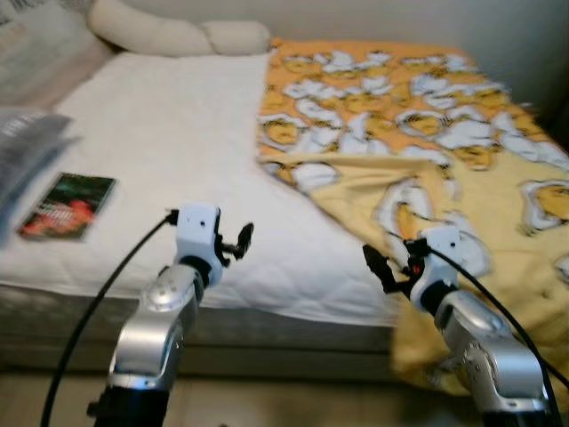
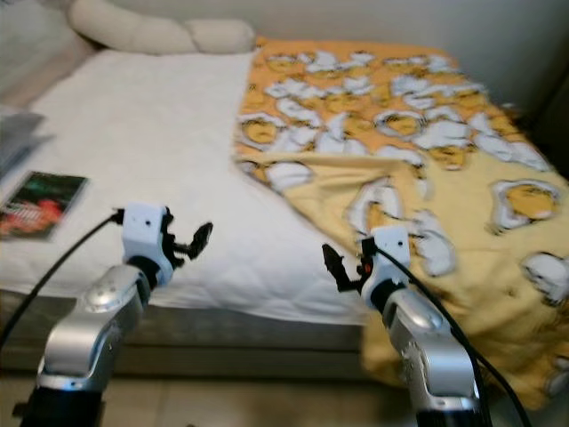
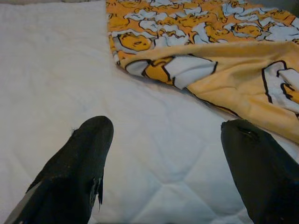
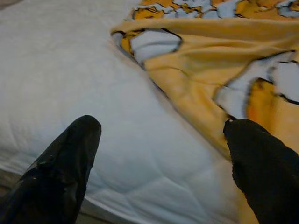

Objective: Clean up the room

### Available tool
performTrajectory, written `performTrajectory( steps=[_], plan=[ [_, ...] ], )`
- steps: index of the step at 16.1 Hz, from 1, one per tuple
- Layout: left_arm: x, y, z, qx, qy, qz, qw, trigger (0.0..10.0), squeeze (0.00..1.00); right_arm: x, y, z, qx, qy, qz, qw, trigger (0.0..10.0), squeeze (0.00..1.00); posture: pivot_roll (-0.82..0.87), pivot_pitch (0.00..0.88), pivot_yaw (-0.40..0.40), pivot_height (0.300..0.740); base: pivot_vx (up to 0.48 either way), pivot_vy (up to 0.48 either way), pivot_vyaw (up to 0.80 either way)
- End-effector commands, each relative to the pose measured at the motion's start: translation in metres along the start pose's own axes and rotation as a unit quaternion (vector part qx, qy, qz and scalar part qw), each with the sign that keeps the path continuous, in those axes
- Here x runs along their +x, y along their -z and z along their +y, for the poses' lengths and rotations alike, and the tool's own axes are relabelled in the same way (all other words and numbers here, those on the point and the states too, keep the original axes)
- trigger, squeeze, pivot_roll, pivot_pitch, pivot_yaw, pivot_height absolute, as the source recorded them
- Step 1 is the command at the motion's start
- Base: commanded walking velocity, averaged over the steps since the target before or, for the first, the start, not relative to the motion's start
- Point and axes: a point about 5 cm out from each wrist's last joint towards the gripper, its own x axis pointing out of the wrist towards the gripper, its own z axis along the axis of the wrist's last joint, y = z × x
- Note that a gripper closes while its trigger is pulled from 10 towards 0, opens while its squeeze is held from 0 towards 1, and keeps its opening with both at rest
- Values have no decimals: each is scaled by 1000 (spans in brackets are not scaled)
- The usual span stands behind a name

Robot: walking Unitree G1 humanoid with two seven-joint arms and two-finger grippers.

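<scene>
I stand at the side of a bed [image 1: 178, 133] with a white quilted mattress cover, looking down at it. A yellow and orange blanket [image 1: 427, 133] printed with white cartoon shapes covers the half of the bed on my right. Its near edge is folded back on itself, showing the printed yellow underside, and part of it spills over the bed's near edge. Two cream pillows [image 1: 178, 34] lie at the head of the bed. A dark book [image 1: 68, 205] with a red and green cover lies flat on the bare mattress cover to my left, near the bed's edge, with something grey and blurred just beyond it.

My left gripper [image 1: 238, 242] hovers above the white cover near the bed's front edge, its fingers [image 3: 77, 172] spread wide apart and holding nothing. My right gripper [image 1: 378, 267] hangs just beside the folded blanket edge, its fingers [image 4: 266, 163] also wide apart and empty; in the right wrist view one of them lies over the yellow fabric.

I judge that tidying the bed is the step in hand, and the blanket is not yet grasped. The next move probably calls for bringing both grippers down onto the folded edge and pinching the cloth well apart, so it can be drawn across the bare side.
</scene>
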Motion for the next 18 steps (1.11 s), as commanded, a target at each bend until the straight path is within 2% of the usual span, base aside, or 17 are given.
performTrajectory(
  steps=[1,5,6,7,8,9,10,14,18],
  plan=[
    [-1,2,7,3,-11,5,1000,10000,1000,2,-3,4,-5,-6,-7,1000,10000,1000,-32,0,18,740,0,-480,0],
    [-1,1,6,11,-11,3,1000,10000,1000,2,-1,3,-6,-6,-4,1000,10000,1000,-32,0,19,740,0,-450,0],
    [-1,1,6,10,-11,2,1000,10000,1000,2,0,3,-4,-5,-1,1000,10000,1000,-31,0,19,740,0,0,0],
    [-1,1,6,7,-11,1,1000,10000,741,2,2,3,-4,-3,2,1000,10000,1000,-32,0,20,740,0,0,0],
    [-1,-1,6,17,-5,-6,1000,10000,494,1,3,3,-4,-1,4,1000,10000,847,-33,0,23,740,0,0,0],
    [-1,-1,5,23,-3,-9,1000,10000,439,1,3,2,-4,-1,5,1000,10000,149,-33,0,23,740,0,0,0],
    [-1,-2,4,31,2,-15,999,10000,439,0,4,1,-5,2,6,1000,10000,0,-35,0,24,740,0,0,0],
    [-2,-2,-1,32,11,-21,999,10000,443,-3,4,-3,-6,10,7,1000,10000,0,-38,0,22,740,0,0,0],
    [-2,-1,-1,30,12,-26,999,10000,455,-3,4,-7,-15,13,9,1000,10000,0,-33,0,13,740,314,0,0]
  ],
)
